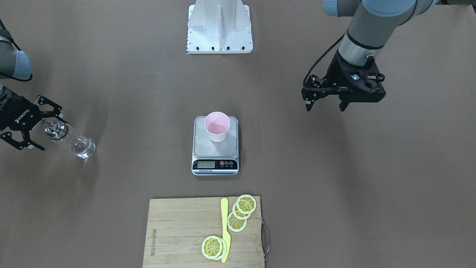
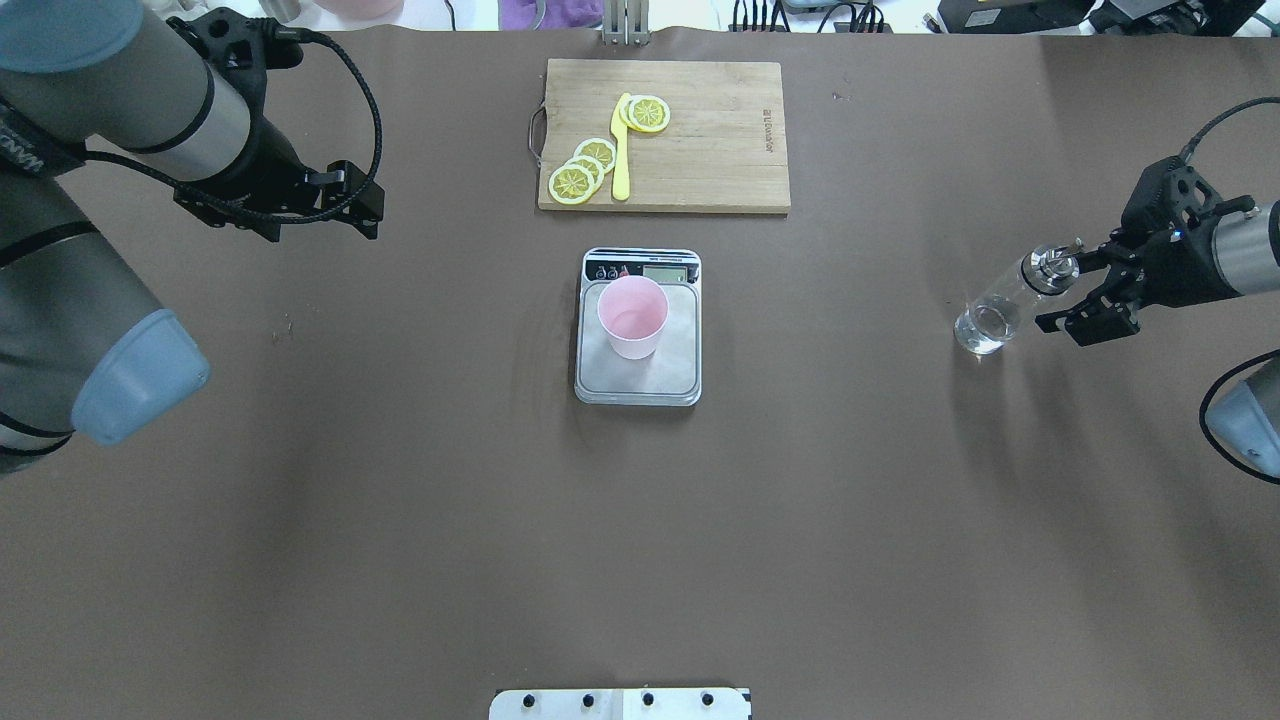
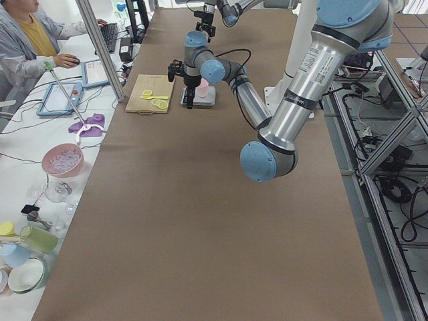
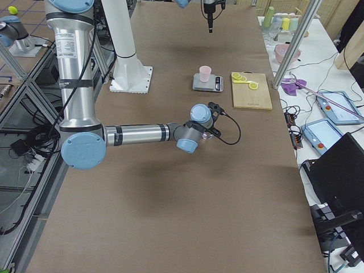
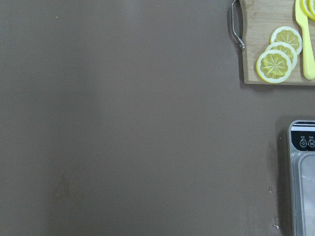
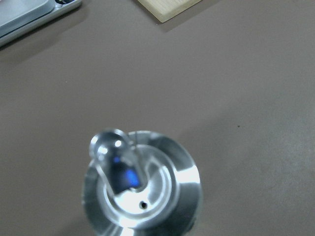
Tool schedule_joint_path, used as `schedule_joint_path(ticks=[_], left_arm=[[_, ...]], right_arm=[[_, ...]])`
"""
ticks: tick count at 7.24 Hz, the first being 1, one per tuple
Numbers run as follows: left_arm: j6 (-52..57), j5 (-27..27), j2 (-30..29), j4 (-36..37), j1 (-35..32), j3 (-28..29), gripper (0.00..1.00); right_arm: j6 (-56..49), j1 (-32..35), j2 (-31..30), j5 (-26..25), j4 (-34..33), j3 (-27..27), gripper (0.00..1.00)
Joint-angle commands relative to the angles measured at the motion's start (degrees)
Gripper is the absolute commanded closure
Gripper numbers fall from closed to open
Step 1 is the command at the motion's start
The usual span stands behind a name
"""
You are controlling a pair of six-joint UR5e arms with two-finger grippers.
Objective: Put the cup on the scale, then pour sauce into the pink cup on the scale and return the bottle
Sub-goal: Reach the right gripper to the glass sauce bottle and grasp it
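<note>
The pale pink cup (image 1: 216, 126) stands upright on the steel platform of the scale (image 1: 215, 150) at the table's middle; both also show in the overhead view, cup (image 2: 632, 315) and scale (image 2: 640, 380). The clear glass bottle (image 1: 70, 138) stands upright on the table far to the robot's right, with clear sauce (image 2: 985, 322) in its bottom. My right gripper (image 1: 50, 130) is open, its fingers either side of the bottle's metal spout cap (image 6: 142, 191) without closing on it. My left gripper (image 1: 325, 107) is open and empty, hovering over bare table well to the scale's left.
A wooden cutting board (image 2: 700, 140) with lemon slices (image 2: 585, 168) and a yellow knife (image 2: 621, 150) lies beyond the scale. The robot's white base (image 1: 219, 28) is on the near side. Operators' desks with bowls and cups run along the far edge (image 3: 63, 160).
</note>
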Motion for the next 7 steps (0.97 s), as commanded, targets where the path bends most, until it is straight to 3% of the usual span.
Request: schedule_joint_path(ticks=[1,2,4,7], left_arm=[[-0.98,0.0,-0.6,0.0,0.05,-0.07,0.03],[-1.77,0.0,-0.77,0.0,0.05,-0.16,0.03],[-2.21,0.0,-1.3,0.09,0.13,-0.07,0.03],[-2.3,0.0,-1.65,0.44,0.13,-0.51,0.03]], right_arm=[[5.99,-0.26,-0.48,-0.9,9.89,-3.06,0.04],[6.55,-0.26,-0.39,-1.69,16.65,-6.66,0.04],[9.43,-0.26,-0.22,-3.53,23.02,-8.98,0.06],[17.76,-6.03,0.74,-12.22,40.04,-16.6,0.06]])
